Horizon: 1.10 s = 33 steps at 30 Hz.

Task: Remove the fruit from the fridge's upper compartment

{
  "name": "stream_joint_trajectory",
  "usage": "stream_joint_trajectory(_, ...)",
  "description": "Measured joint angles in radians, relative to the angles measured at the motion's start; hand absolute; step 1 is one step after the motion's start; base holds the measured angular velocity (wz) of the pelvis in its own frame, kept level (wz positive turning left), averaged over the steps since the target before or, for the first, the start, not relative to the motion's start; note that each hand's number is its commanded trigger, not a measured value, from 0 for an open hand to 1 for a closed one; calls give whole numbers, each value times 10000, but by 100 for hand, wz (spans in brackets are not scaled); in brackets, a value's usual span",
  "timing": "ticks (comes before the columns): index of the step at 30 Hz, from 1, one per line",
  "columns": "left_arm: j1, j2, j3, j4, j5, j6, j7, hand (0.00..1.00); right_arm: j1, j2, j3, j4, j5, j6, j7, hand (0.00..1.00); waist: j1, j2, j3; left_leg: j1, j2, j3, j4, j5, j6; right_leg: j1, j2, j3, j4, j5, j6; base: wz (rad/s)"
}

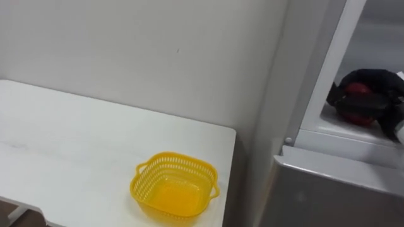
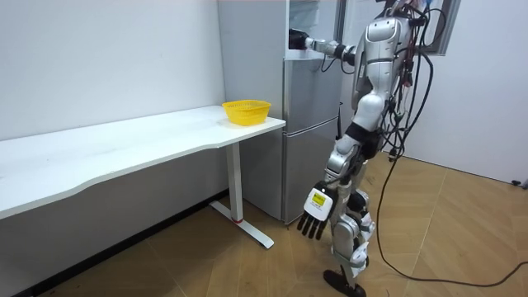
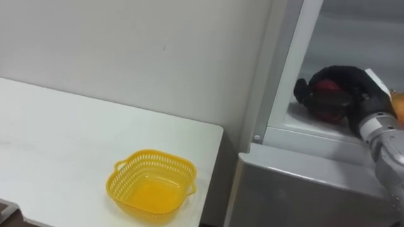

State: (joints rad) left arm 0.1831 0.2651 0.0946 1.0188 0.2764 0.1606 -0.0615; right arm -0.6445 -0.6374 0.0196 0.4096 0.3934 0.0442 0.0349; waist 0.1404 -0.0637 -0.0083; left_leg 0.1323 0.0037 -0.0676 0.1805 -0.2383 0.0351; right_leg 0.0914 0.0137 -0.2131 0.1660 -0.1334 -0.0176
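A round red thing (image 1: 358, 89) lies on the shelf of the open upper fridge compartment (image 1: 353, 135), at the right of the eye views. My right hand (image 3: 346, 81), black, reaches in from the right, and its fingers curl over and around the red thing (image 3: 327, 102). In the room view I stand in front of the grey fridge (image 2: 309, 124) with my right arm stretched into the top compartment. My left hand (image 2: 314, 217) hangs by my side, fingers relaxed and holding nothing.
A yellow plastic basket (image 1: 177, 158) stands empty at the near corner of the white table (image 1: 76, 139), just left of the fridge. The shut lower fridge door (image 1: 334, 176) is below my arm. A white wall is behind the table.
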Motion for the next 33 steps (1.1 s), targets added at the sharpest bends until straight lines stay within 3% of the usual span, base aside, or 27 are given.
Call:
stream_joint_trajectory(5, 50, -46, 47, 2, 3, -168, 315, 0, 996, 195, -44, -1777, -242, 6, -811, 100, -3, 42, -32, 27, 35, 136, 5, 3, -4, -24, 41, 179, -3, 0, 0, -8)
stream_joint_trajectory(10, 102, -102, 216, 10, 1, -243, 327, 0, 1752, 550, -207, -3038, -925, 31, -1302, 100, -60, 26, -15, 94, 108, 474, -33, 3, -3, -35, 27, 254, -1, 0, 0, -11)
stream_joint_trajectory(12, 185, -186, 254, 36, 3, -444, 376, 0, 2412, 639, -423, -4156, -1291, 35, -1430, 100, -84, 32, 11, 136, 113, 613, -155, 2, -3, -80, 28, 301, -3, -1, -2, -12)
stream_joint_trajectory(19, 412, -251, 255, 111, -2, -712, 616, 0, 2821, 1189, -427, -6651, -1309, -33, -1622, 100, -405, 86, 71, 165, 137, 674, -275, -10, -6, -97, 77, 509, 3, -1, -3, -3)
stream_joint_trajectory(26, 684, -578, 254, 11, -6, -990, 1143, 0, 3417, 1706, -422, -8594, -1558, -815, -1692, 100, -523, 236, 85, 227, 150, 720, -264, -10, -7, -79, 115, 748, 0, -1, -3, -1)
stream_joint_trajectory(30, 707, -841, 229, 45, -5, -1184, 1122, 0, 3514, 2348, -419, -8960, -1670, -988, -1440, 100, -537, 359, 84, 276, 160, 838, -292, -11, -8, -86, 122, 765, 16, 0, -3, -9)
stream_joint_trajectory(33, 701, -890, 181, 175, -6, -1363, 1077, 0, 3530, 2515, -401, -9181, -1722, -1101, -1186, 100, -574, 460, 62, 253, 170, 896, -299, -21, -20, -121, 133, 815, 34, 2, -7, -7)
